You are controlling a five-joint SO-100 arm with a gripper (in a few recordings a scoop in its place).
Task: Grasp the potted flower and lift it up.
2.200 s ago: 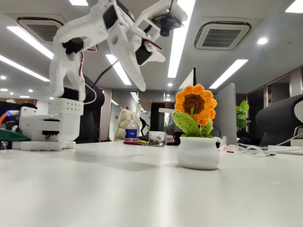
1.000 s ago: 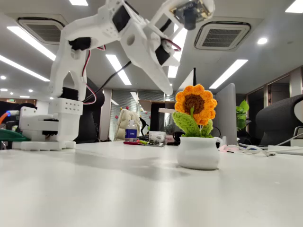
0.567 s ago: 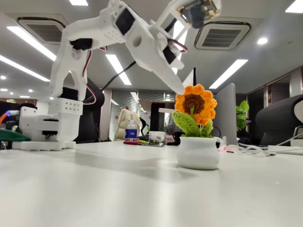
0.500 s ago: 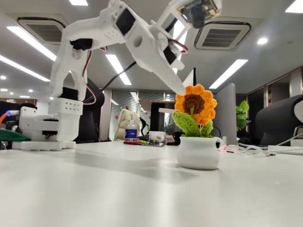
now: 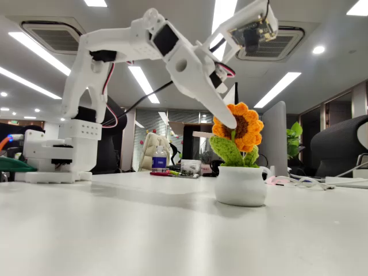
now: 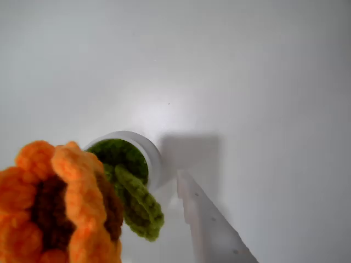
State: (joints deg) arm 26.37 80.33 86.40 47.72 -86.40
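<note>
A white table [image 5: 115, 230] carries the white arm [image 5: 115, 52], reaching over the potted flower [image 5: 238, 155], which stands upright on the tabletop at right in the fixed view; the gripper [image 5: 230, 121] hangs at the bloom, one finger tip [image 6: 189, 189] beside it, whether spread or closed unclear; the approach seems under way, calling next for a descent to straddle the pot

I count one potted flower [image 5: 238, 158] with one bloom and one white pot, one robot arm [image 5: 123, 69] carrying one gripper [image 5: 230, 122], one water bottle [image 5: 160, 158], one monitor [image 5: 276, 141], one leafy houseplant [image 5: 294, 140], and one table [image 5: 115, 230].
</note>
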